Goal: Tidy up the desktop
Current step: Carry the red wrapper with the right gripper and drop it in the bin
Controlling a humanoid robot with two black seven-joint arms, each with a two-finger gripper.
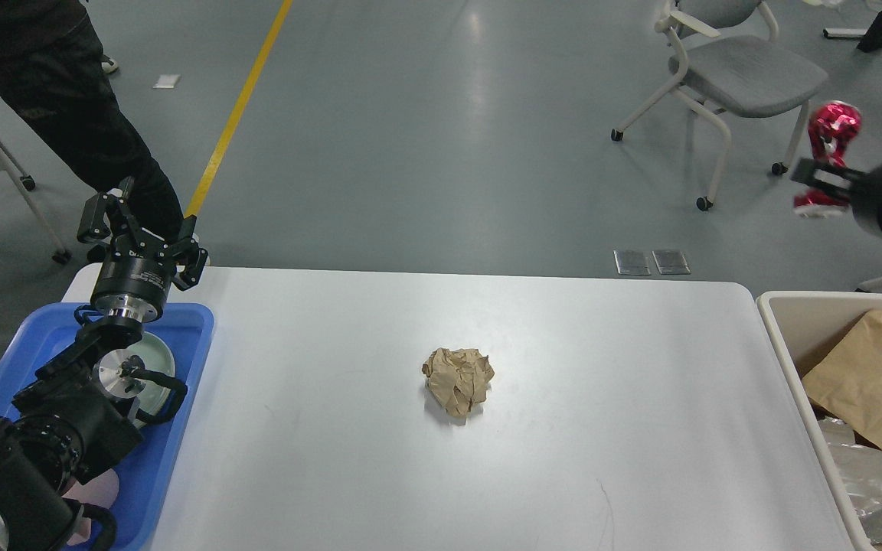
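Observation:
The white desktop [579, 413] fills the middle of the head view. A crumpled ball of brown paper [458, 379] lies near its centre. My right gripper [815, 177] is high at the right edge, above and beyond the beige bin [782, 337], shut on a crumpled red foil wrapper. My left gripper [140, 223] is held level over the far end of the blue tray [181, 367], open and empty.
The blue tray at the left holds a pale round plate [151, 360]. The beige bin at the right holds brown paper [877, 383] and clear plastic. A person's legs [81, 115] stand at the far left; a grey chair [739, 69] stands behind.

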